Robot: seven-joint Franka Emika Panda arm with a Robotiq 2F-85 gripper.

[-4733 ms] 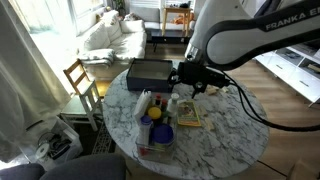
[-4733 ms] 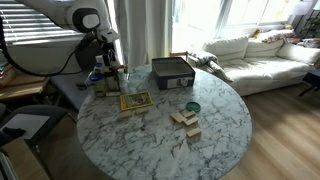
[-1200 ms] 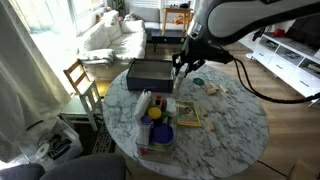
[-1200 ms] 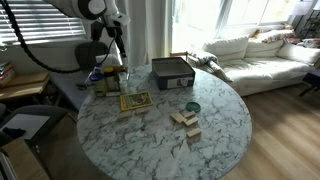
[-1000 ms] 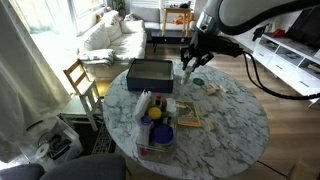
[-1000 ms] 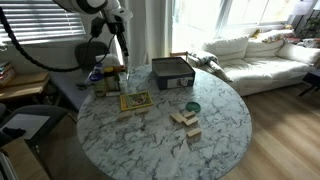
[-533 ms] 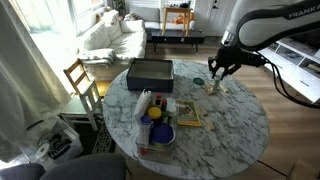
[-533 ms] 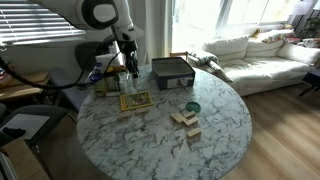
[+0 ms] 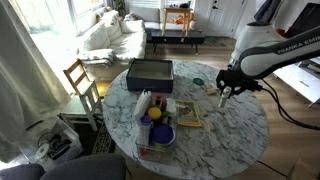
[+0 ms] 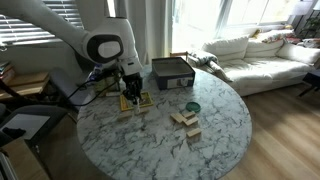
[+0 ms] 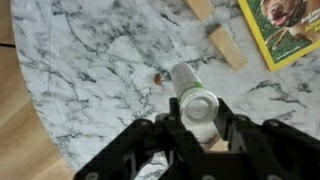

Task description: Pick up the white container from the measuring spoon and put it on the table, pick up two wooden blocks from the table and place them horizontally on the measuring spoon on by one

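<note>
Low in the centre of the wrist view, the claw point(image 11: 198, 128) is closed around the white container point(image 11: 195, 97). Its dark fingers point(image 11: 158, 132) press on either side of the body, so the little cylinder points away from the camera toward the tabletop point(image 11: 80, 60). Gripping it across the sides suits setting it down on its end. The far end faces the marble, and the patch beneath is bare apart from a small brown speck point(image 11: 157, 77) just to its left. The container does not touch the stone yet.

The container looks like smooth, slightly glossy plastic, round in section, with a pale greenish band near its end closest to the camera. The tabletop is polished white marble with grey veins.

Toward the upper right of that view lie the wooden blocks point(image 11: 226, 46), pale tan slats with matte faces. They lie flat near the corner of a yellow book point(image 11: 285, 30). In an exterior view the blocks form a loose cluster right of centre point(image 10: 185, 119), just below a small round teal lid. With the container in the claw, the spoon should be free to take them. I judge the setting-down step nearly complete, with both block placements left to do.
</note>
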